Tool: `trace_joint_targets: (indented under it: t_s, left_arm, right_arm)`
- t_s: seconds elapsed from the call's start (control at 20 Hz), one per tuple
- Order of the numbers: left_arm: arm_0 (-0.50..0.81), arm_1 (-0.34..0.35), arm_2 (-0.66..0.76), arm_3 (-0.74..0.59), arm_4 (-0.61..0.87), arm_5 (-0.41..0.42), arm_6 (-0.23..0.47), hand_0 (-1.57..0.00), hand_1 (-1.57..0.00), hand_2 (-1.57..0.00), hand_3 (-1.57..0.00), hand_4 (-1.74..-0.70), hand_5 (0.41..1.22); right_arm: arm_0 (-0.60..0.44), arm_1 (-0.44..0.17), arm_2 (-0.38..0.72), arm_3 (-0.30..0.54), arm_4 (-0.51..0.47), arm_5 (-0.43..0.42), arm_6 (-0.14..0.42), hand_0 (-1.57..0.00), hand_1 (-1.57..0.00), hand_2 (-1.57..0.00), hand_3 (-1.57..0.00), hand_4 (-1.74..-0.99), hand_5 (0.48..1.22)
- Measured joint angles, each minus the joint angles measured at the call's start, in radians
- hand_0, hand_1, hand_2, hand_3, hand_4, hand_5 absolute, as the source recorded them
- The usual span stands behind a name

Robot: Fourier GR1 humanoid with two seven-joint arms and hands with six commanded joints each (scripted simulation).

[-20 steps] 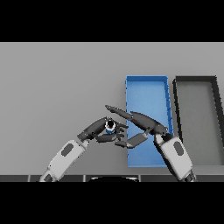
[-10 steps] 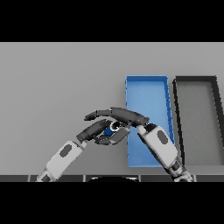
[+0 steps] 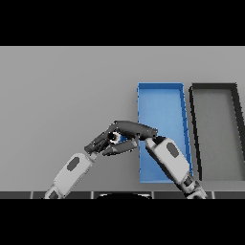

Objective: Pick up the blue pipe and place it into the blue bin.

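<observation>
The blue pipe shows only as a small light ring with a blue edge, just left of the blue bin. My right hand reaches left from the bin's near end. Its fingers arch over the pipe and its thumb lies beneath it, so it is shut on the pipe. My left hand cups the pipe from its left, fingers reaching past and curled under it. Most of the pipe is hidden by the two hands.
A dark grey bin stands right of the blue bin, side by side with it. My right forearm lies across the near end of the blue bin. Grey table stretches to the left and behind.
My right hand has swept left from the bin's edge and lowered its fingers over the pipe, curling around it. The left hand has stayed almost in place.
</observation>
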Motion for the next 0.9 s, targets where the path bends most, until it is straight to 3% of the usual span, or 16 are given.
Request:
trace_joint_targets:
  t_s: [0.1, 0.2, 0.25, 0.35, 0.45, 0.5, 0.6, 0.75, 0.9]
  left_arm:
    - [0.006, 0.012, -0.002, -0.012, 0.005, -0.003, 0.040, -1.49, -1.48, -1.39, -1.46, -1.72, 1.221]
    - [0.011, 0.013, -0.006, -0.012, 0.003, 0.012, 0.020, -1.52, -1.51, -1.39, -1.50, -1.73, 1.221]
    - [0.015, 0.017, -0.004, -0.018, 0.005, 0.009, 0.028, -1.43, -1.35, -1.22, -1.33, -1.65, 1.221]
    - [0.007, 0.041, -0.014, -0.031, -0.048, 0.009, 0.002, -0.93, -0.87, -0.78, -0.85, -1.41, 1.221]
    - [-0.010, 0.080, -0.027, -0.016, -0.097, -0.034, -0.025, -0.59, -0.55, -0.50, -0.55, -1.22, 1.221]
    - [-0.016, 0.079, -0.035, -0.011, -0.113, -0.046, -0.024, -0.47, -0.44, -0.40, -0.44, -1.14, 1.187]
    - [-0.020, 0.084, -0.040, 0.002, -0.140, -0.047, -0.048, -0.30, -0.28, -0.26, -0.28, -1.04, 1.020]
    - [-0.026, 0.090, -0.040, 0.021, -0.160, -0.030, -0.002, -0.15, -0.14, -0.13, -0.14, -0.94, 0.785]
    - [-0.039, 0.092, -0.034, 0.028, -0.158, -0.033, 0.027, -0.08, -0.07, -0.07, -0.07, -0.89, 0.664]
  right_arm:
    - [0.008, -0.019, 0.008, -0.005, 0.046, 0.014, -0.055, -1.50, -1.50, -1.50, -1.47, -1.465, 1.118]
    - [0.002, -0.017, 0.000, -0.012, 0.036, 0.015, -0.022, -1.52, -1.52, -1.53, -1.51, -1.475, 1.155]
    - [0.019, -0.013, -0.001, -0.022, 0.035, 0.010, -0.025, -1.53, -1.53, -1.53, -1.52, -1.480, 1.168]
    - [0.019, 0.007, -0.011, -0.018, 0.005, -0.004, -0.008, -1.55, -1.55, -1.55, -1.54, -1.487, 1.187]
    - [0.029, 0.013, -0.014, -0.015, 0.014, 0.011, -0.006, -1.56, -1.56, -1.56, -1.55, -1.490, 1.199]
    - [0.030, 0.017, -0.018, -0.021, 0.019, 0.019, 0.015, -1.56, -1.56, -1.56, -1.55, -1.491, 1.204]
    - [0.035, 0.033, -0.028, -0.022, 0.033, 0.035, 0.034, -1.56, -1.56, -1.56, -1.56, -1.493, 1.210]
    - [0.028, 0.056, -0.046, -0.025, 0.026, 0.049, -0.013, -1.57, -1.57, -1.57, -1.57, -1.496, 1.215]
    - [0.028, 0.066, -0.043, -0.033, 0.056, 0.048, -0.029, -1.57, -1.57, -1.57, -1.57, -1.495, 1.218]
